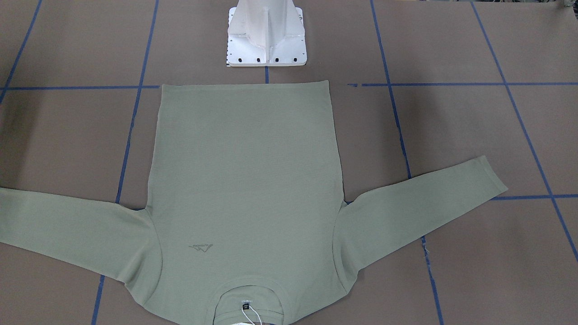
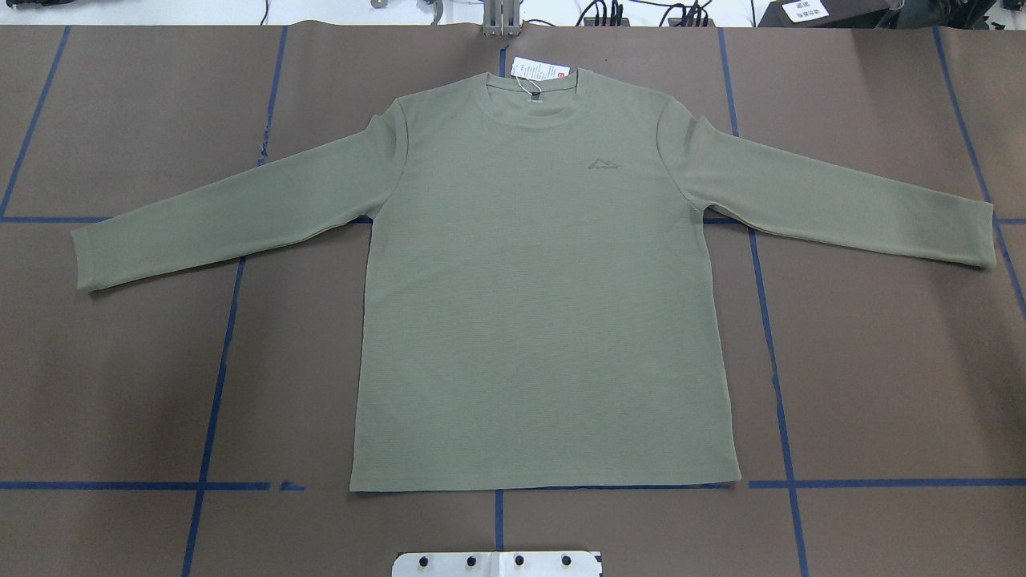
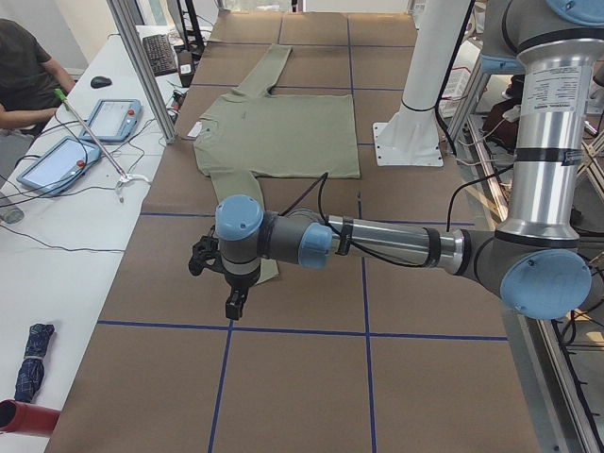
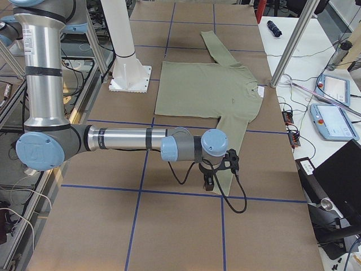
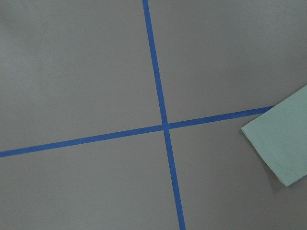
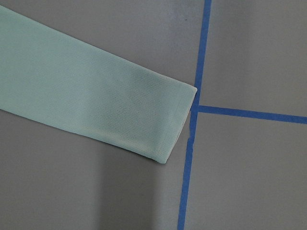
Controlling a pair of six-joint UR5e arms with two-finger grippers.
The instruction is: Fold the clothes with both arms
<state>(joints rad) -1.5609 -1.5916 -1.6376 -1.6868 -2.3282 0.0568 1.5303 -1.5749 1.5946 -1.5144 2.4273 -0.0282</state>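
Tabletop [image 2: 120,385]: brown cover w/ blue tape grid [image 5: 158,96]. The shirt [image 2: 545,304] lies flat on it, front up, centred. Hem is nearest the robot, collar [image 2: 539,104] at the far edge, both sleeves spread out to the sides. No fold made yet, so I judge this as the very start: approach to the 1st grasp.

Left arm [image 3: 396,241] reaches out high beside the end of the sleeve on the robot's left. Right arm [image 4: 124,138] is high over the sleeve end on the other side. Neither arm shows in the overhead or front views.

Left pincer [image 3: 232,306] hangs above the tabletop, apart from the cloth; can't tell if wide or narrow, since only a side view shows it. Right pincer [image 4: 209,183]: same, can't tell. Nothing seems to be held by either.

Its wrist cam has the left-side cuff [image 5: 283,143] at the frame's right edge, off-centre. The right-side cuff [image 6: 177,120] sits near mid-frame, its corner touching a tape crossing.

Next move, prob.: left pincer shifts toward its cuff, then both drop and pinch the cuffs w/o catching the paper cover, then carry the sleeves in over the body. Knit lies flat, so the lower finger must get under the edge.

Around:
- a white side tabletop [image 3: 57,245] w/ a seated person [image 3: 24,75] and two tablet-type control units [image 3: 57,162], well apart from the shirt
- white pedestal [image 1: 266,36] just beyond the hem, not touching it
- white hang tag [image 2: 539,70] on its string at the collar, may flop or snag in later folds
- tonal logo [image 2: 604,164] on the chest

Nothing lies on the sleeves or in the arms' way.
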